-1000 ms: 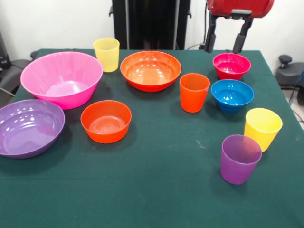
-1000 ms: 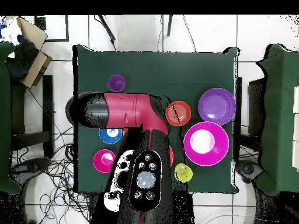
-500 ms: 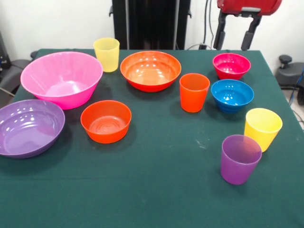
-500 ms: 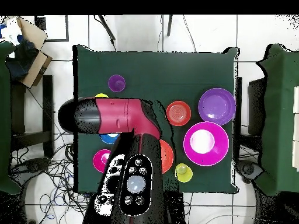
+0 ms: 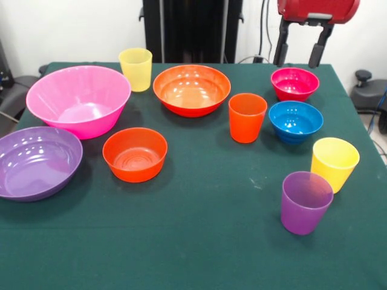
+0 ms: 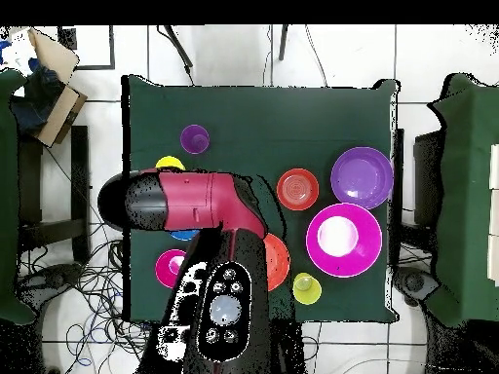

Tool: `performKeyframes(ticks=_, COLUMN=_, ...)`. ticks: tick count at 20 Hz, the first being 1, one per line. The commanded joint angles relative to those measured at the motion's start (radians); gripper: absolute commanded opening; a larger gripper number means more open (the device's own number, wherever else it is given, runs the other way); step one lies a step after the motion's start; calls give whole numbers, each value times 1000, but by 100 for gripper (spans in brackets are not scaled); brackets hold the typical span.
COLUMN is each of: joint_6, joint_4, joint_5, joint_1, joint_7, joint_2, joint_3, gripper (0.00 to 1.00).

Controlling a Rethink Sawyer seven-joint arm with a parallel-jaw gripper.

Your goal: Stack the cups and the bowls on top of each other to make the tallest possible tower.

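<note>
End effector (image 5: 300, 54) hangs at the upper right, fingers spread wide and empty, high above the blue bowl and yellow cup. Nothing's stacked on the desk (image 5: 199, 241) yet.

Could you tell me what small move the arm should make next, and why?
Probably lower the gripper toward the blue bowl just below it. Its jaws are open and empty, hanging high near that bowl. Nothing is stacked yet: the pink bowl sits empty, and every cup and bowl stands apart on the cloth.
</note>
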Motion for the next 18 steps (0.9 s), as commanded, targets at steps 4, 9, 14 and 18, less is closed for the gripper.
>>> performKeyframes(ticks=4, joint_6=-79, joint_4=162, joint_5=17, joint_1=-31, joint_7=102, joint_2=3, joint_3=122, gripper=100)
performKeyframes(ticks=9, joint_6=-108, joint_4=184, joint_5=6, joint_1=-18, joint_7=120, joint_2=6, joint_3=107, gripper=100)
performKeyframes(ticks=14, joint_6=-123, joint_4=200, joint_5=8, joint_1=0, joint_7=139, joint_2=10, joint_3=99, gripper=100)
performKeyframes(ticks=18, joint_6=-142, joint_4=202, joint_5=11, joint_1=8, joint_7=153, joint_2=25, joint_3=96, gripper=100)
